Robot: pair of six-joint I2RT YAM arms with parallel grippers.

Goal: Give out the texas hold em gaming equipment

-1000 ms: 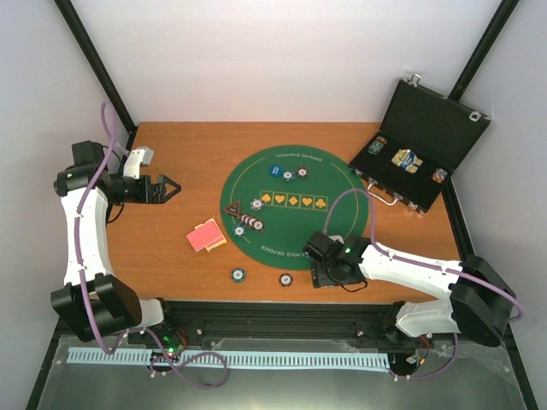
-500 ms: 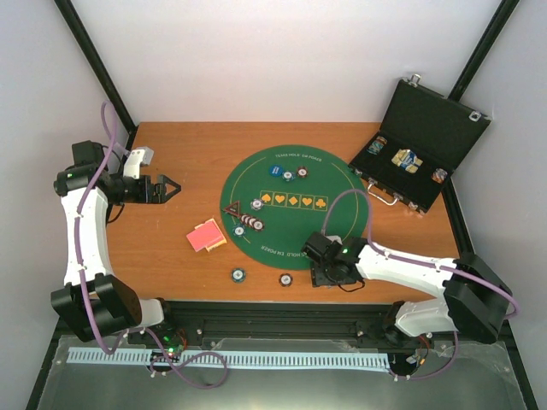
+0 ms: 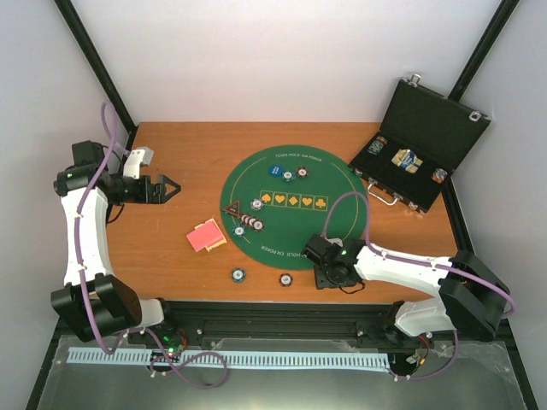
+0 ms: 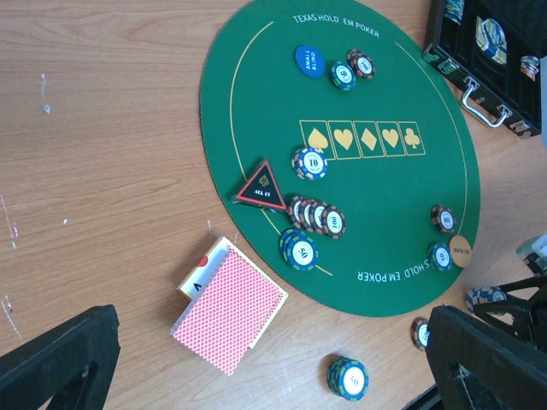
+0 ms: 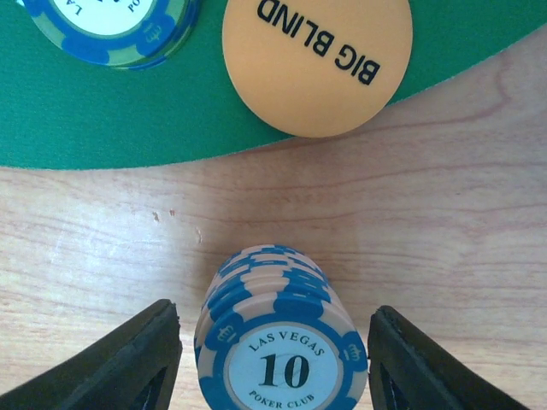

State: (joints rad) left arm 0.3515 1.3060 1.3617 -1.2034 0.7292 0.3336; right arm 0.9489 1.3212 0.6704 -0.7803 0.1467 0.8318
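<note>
A stack of blue-and-cream "10" poker chips (image 5: 282, 342) stands on the wood just off the green mat (image 5: 214, 128). My right gripper (image 5: 273, 359) straddles it, open, with a narrow gap on each side. From above, the right gripper (image 3: 333, 275) sits at the mat's near right edge. A tan BIG BLIND button (image 5: 316, 64) and a blue chip (image 5: 107, 26) lie on the mat beyond the stack. Red-backed cards (image 4: 229, 312) lie on the wood left of the mat. My left gripper (image 3: 171, 188) hovers open over the table's left side, holding nothing.
More chips lie on the mat (image 4: 385, 213): a fanned row (image 4: 316, 215), a "50" stack (image 4: 299, 249), an ALL IN triangle (image 4: 261, 188). Two chip stacks (image 3: 238, 274) (image 3: 285, 278) stand near the front edge. The open black case (image 3: 427, 128) stands at the back right.
The right gripper's jaws have narrowed around the blue chip stack, and that arm has shifted slightly. The left arm has not moved.
</note>
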